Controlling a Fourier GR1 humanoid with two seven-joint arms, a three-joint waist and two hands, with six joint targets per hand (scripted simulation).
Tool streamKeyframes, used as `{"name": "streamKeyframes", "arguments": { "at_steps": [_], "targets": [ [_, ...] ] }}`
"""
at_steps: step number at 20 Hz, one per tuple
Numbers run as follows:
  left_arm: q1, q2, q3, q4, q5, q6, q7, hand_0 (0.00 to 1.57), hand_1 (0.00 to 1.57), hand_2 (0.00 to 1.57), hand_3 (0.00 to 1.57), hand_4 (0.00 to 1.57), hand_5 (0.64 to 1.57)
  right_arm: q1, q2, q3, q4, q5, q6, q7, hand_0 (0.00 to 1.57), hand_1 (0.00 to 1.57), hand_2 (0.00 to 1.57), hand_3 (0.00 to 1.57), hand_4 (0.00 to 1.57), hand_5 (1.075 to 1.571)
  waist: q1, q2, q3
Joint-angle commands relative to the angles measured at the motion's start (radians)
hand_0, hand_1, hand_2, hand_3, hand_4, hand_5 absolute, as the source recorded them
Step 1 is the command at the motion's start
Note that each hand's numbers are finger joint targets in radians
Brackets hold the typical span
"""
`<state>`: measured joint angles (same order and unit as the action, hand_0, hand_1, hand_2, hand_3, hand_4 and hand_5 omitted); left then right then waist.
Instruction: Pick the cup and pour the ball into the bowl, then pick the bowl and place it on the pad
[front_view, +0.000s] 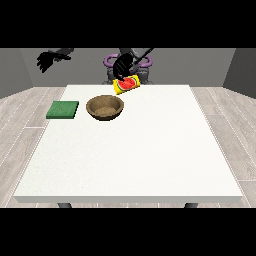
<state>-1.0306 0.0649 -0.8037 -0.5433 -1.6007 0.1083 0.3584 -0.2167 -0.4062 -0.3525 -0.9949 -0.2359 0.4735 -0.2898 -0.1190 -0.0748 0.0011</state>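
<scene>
Fingers of the hand at the view's right are curled round the yellow cup, which that hand holds tipped on its side just above the far edge of the white counter, with the red print on its side turned towards the camera. Nearest the camera, the broad front part of the counter carries nothing that shows, and the first things come only past its middle. On the far half, towards the left, the brown bowl stands upright on the counter, its rim round and its inside a lighter brown; whether anything lies in it cannot be told. Beside the bowl, close to the left edge of the counter, lies the flat green pad, apart from the bowl with a strip of white between them. Just beyond the bowl, and a little to its right, hangs the tilted cup, whose lower lip is near the bowl's far rim but does not touch it (the ball itself cannot be made out, neither in the cup nor below it). Farther back still, the hand at the view's left is raised in the air beyond the counter's far left corner, well apart from the pad, the bowl and the cup; its fingers are spread apart and point downwards, and they hold nothing. Behind the cup, the robot's dark body shows at the far edge of the counter.
</scene>
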Motion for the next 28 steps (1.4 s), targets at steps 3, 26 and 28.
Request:
{"name": "streamKeyframes", "arguments": {
  "at_steps": [3, 26, 28],
  "targets": [
    [0.015, 0.016, -0.002, -0.008, -0.082, -0.036, -0.054, 1.45, 1.45, 1.57, 1.57, 1.53, 1.134, 0.021, 0.035, 0.030, -0.038, 0.006, -0.014, 0.032, 0.00, 0.00, 0.00, 0.00, 0.00, 1.571, -0.012, -0.001, -0.0013],
    [0.541, -0.065, 0.625, -0.626, 1.417, 0.263, -0.492, 0.00, 0.00, 0.00, 0.00, 0.00, 1.565, -0.115, 0.244, 0.046, -0.065, 0.057, -0.339, 0.042, 0.00, 0.00, 0.00, 0.00, 0.21, 1.571, 0.227, 0.234, -0.0077],
    [0.569, -0.065, 0.675, -0.629, 1.437, 0.169, -0.570, 0.00, 0.00, 0.00, 0.00, 0.00, 1.565, -0.102, 0.258, 0.034, -0.063, 0.059, -0.380, 0.031, 0.00, 0.00, 0.00, 0.00, 0.29, 1.570, 0.267, 0.226, -0.0035]
  ]
}}
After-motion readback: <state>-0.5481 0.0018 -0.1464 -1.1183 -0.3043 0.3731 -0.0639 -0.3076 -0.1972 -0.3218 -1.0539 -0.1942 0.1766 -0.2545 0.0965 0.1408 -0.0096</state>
